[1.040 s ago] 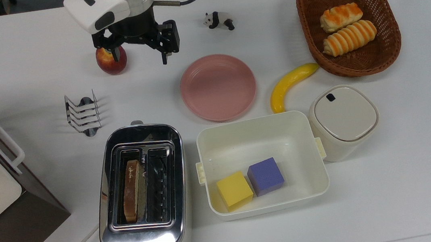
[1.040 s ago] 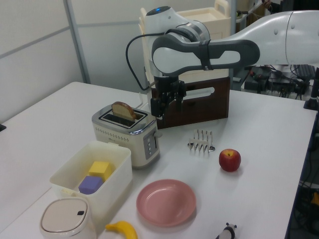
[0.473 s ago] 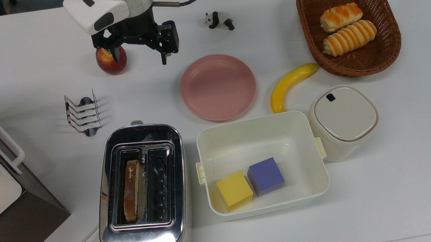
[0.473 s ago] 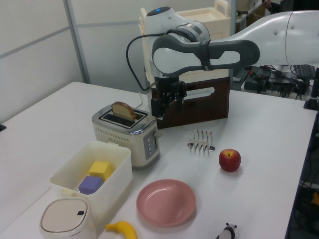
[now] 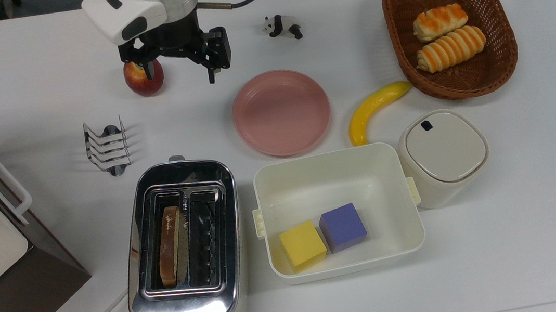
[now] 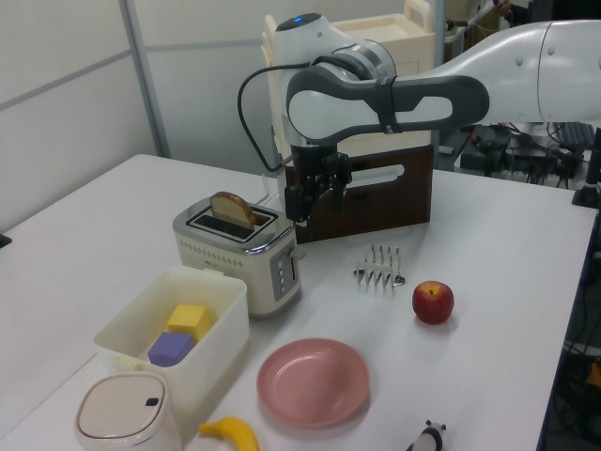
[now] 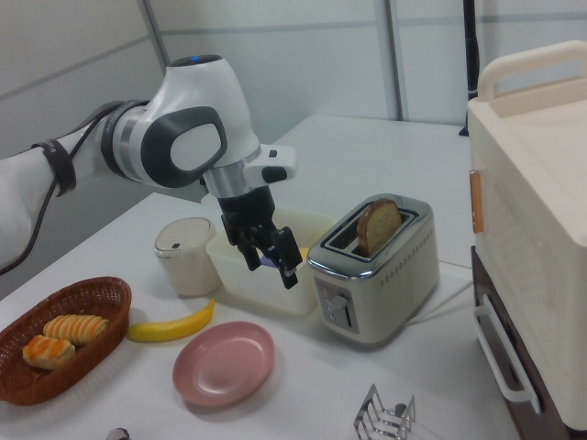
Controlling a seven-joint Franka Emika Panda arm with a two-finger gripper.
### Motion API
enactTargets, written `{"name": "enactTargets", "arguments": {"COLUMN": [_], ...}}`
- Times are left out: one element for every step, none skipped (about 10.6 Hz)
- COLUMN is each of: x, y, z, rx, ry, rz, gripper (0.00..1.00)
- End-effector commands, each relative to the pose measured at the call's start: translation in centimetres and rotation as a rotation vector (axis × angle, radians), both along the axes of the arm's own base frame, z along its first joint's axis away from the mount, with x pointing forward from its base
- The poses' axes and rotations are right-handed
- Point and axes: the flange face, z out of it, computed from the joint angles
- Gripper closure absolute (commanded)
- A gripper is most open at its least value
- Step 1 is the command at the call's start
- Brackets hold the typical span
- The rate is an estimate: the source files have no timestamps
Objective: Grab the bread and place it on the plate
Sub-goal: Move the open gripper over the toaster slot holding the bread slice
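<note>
The toaster (image 5: 184, 248) stands near the table's (image 5: 527, 232) front edge in the top view, with the bread (image 5: 169, 246) upright in its slot. The pink plate (image 5: 281, 112) lies bare, with free tabletop around it. The gripper (image 5: 179, 70) hangs above it all, fingers spread wide, holding nothing.

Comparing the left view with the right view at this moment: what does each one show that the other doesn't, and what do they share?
Left view, not right view: the apple on the table.
Right view, not left view: the wicker basket holding two striped rolls.
Both: the bread standing in the toaster, the pink plate with nothing on it, and the open end effector hanging above the table, holding nothing.
</note>
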Motion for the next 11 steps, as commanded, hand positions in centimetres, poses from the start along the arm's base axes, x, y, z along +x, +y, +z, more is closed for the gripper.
{"name": "enactTargets", "arguments": {"x": [-0.4, 0.1, 0.6, 1.2, 1.8, 2.6, 3.5, 4.5, 5.6, 6.5, 7.4], "y": [0.0, -0.3, -0.6, -0.7, -0.7, -0.7, -0.7, -0.7, -0.6, -0.4, -0.2], "z": [0.3, 0.7, 0.9, 1.1, 1.2, 1.3, 1.3, 1.2, 0.5, -0.4, -1.8], "rx": [0.011, 0.009, 0.006, 0.004, 0.001, -0.002, -0.008, -0.011, -0.015, -0.017, -0.020], "ry": [-0.013, -0.062, -0.100, -0.147, -0.196, -0.249, -0.315, -0.385, -0.443, -0.489, -0.517], "rz": [-0.014, -0.015, -0.016, -0.012, -0.006, -0.002, 0.002, 0.000, 0.007, 0.014, 0.022], "gripper": [0.00, 0.00, 0.00, 0.00, 0.00, 0.00, 0.00, 0.00, 0.00, 0.00, 0.00]}}
